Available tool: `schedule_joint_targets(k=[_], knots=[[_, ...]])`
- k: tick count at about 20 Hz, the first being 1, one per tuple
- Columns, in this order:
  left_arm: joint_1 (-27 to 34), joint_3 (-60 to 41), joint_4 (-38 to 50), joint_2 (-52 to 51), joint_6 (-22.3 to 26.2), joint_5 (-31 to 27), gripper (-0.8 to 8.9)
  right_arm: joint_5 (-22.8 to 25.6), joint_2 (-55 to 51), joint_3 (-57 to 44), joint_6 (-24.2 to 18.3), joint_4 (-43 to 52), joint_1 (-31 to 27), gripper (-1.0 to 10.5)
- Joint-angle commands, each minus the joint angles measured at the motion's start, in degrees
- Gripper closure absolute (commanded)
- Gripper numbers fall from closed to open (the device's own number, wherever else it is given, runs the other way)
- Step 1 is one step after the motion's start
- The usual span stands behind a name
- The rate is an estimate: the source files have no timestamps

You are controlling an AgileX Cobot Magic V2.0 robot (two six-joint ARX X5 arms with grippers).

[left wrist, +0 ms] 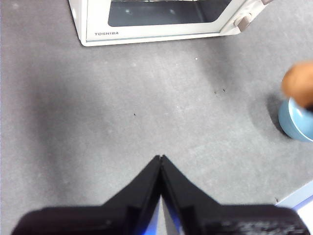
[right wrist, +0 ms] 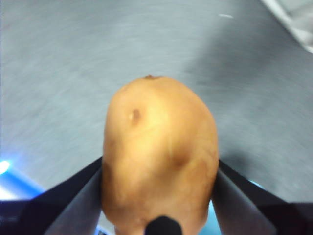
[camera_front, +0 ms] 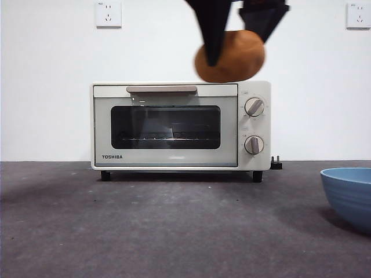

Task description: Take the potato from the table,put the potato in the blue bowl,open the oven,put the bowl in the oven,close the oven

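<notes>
My right gripper (camera_front: 235, 43) comes down from the top of the front view, shut on the orange-brown potato (camera_front: 231, 56), which hangs high in the air in front of the oven's top edge. In the right wrist view the potato (right wrist: 159, 156) fills the space between the two black jaws. The blue bowl (camera_front: 349, 196) stands on the table (camera_front: 145, 231) at the right edge, partly cut off. The cream-white oven (camera_front: 181, 124) stands at the back with its door closed. My left gripper (left wrist: 160, 159) hovers shut and empty over the table, and the bowl (left wrist: 295, 120) shows at that view's edge.
Two wall sockets (camera_front: 108, 13) sit on the white wall behind. A black plug (camera_front: 277, 164) lies beside the oven's right foot. A pale blue-white strip (left wrist: 301, 198) shows at the table's edge in the left wrist view.
</notes>
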Motion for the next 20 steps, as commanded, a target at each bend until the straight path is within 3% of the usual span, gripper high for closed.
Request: schedule_joint_targets(k=[1, 7, 10, 15, 20], knots=[[-0.09, 0.2, -0.02, 0.0, 1.01, 0.0, 8.19, 0.2, -1.42, -1.4, 1.92, -1.2, -4.2, 9.5], [-0.09, 0.2, 0.28, 0.0, 0.98, 0.0, 8.19, -0.63, -8.96, -19.21, 1.4, 1.11, -15.96, 9.5], [-0.11, 0.2, 1.25, 0.02, 0.87, 0.02, 8.19, -7.41, -14.67, -31.54, 1.05, 8.61, -19.96, 9.5], [-0.09, 0.2, 1.51, 0.02, 0.74, 0.02, 8.19, -8.13, -18.4, -45.81, 2.51, 18.18, -21.66, 9.5], [-0.11, 0.2, 1.51, 0.07, 0.55, 0.02, 8.19, -7.74, -18.4, -49.13, 4.96, 24.15, -21.66, 9.5]])
